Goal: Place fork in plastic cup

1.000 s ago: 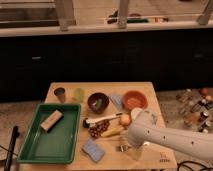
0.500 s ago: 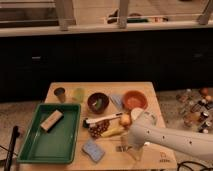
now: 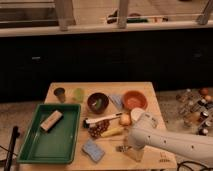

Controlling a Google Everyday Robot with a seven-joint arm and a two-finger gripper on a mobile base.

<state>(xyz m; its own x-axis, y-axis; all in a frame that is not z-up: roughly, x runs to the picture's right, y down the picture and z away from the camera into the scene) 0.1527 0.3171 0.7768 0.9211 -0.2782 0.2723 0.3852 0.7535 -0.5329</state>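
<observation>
Dark cabinets back the wooden worktop. The claw is low at the front edge by the fork; I cannot tell its grip. Likely the pickup step, then a carry to the plastic cup at the rear-left.

The table is pale wood, smooth and matt. The tray at lower left is green plastic, its rim glossy where it catches the light. The cup at upper left is a translucent green, perhaps thin plastic. The orange bowl has a smooth, faintly shiny finish, and the dark bowl is glossy. The sponge is blue, rough and matt. The arm has a smooth white shell with a soft sheen. The gripper, at lower centre over the table's front edge, is matt beige.
</observation>
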